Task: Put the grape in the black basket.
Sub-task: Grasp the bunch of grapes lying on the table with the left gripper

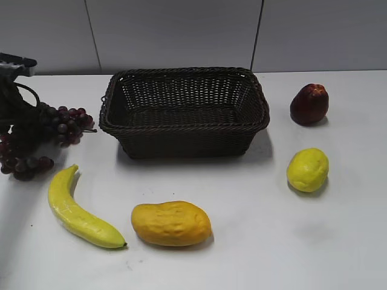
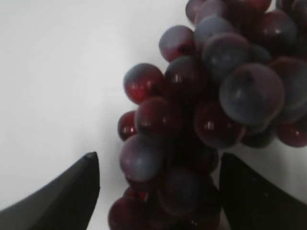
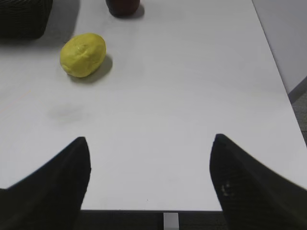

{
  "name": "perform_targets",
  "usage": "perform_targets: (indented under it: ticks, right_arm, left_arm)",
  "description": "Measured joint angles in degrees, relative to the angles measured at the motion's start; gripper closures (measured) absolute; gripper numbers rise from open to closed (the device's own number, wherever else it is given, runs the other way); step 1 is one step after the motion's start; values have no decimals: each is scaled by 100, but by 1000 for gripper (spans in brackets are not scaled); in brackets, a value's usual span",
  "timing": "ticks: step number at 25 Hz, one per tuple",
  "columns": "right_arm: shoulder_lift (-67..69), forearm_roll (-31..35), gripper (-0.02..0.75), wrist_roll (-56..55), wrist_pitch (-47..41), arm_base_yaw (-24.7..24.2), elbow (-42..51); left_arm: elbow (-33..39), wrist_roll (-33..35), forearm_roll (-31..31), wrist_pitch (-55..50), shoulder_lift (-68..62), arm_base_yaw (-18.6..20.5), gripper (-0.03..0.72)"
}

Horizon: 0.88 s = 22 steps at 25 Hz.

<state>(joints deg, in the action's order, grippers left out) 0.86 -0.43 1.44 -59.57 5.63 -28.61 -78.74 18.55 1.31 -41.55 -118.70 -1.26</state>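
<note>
The grape [image 1: 63, 124], a bunch of dark purple-red berries, lies on the white table at the far left, left of the black basket [image 1: 181, 128]. My left gripper [image 1: 23, 136] is down on the bunch. In the left wrist view the grape [image 2: 211, 110] fills the frame and its lower berries sit between my left gripper's [image 2: 157, 163] open fingers; a gap shows beside the left finger. My right gripper [image 3: 151, 148] is open and empty above the table's front right edge. It is out of the exterior view. The basket's corner [image 3: 24, 19] shows in the right wrist view.
A yellow banana [image 1: 78, 211] and an orange mango [image 1: 171, 223] lie in front of the basket. A lemon [image 1: 308, 170] and a dark red apple-like fruit [image 1: 309, 104] lie to its right. The lemon [image 3: 83, 54] also shows in the right wrist view.
</note>
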Motion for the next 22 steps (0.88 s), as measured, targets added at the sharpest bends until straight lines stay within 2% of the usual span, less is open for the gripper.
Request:
perform_targets:
  ticks: [6, 10, 13, 16, 17, 22]
  right_arm:
    - [0, 0, 150, 0, 0, 0, 0]
    - [0, 0, 150, 0, 0, 0, 0]
    - [0, 0, 150, 0, 0, 0, 0]
    - [0, 0, 150, 0, 0, 0, 0]
    - [0, 0, 150, 0, 0, 0, 0]
    - [0, 0, 150, 0, 0, 0, 0]
  left_arm:
    - [-73, 2, 102, 32, -262, 0, 111]
    - [-90, 2, 102, 95, -275, 0, 156]
    - [-90, 2, 102, 118, -275, 0, 249]
    - [-90, 2, 84, 102, -275, 0, 407]
    - [-90, 2, 79, 84, -275, 0, 432]
    - [-90, 2, 69, -18, -64, 0, 440]
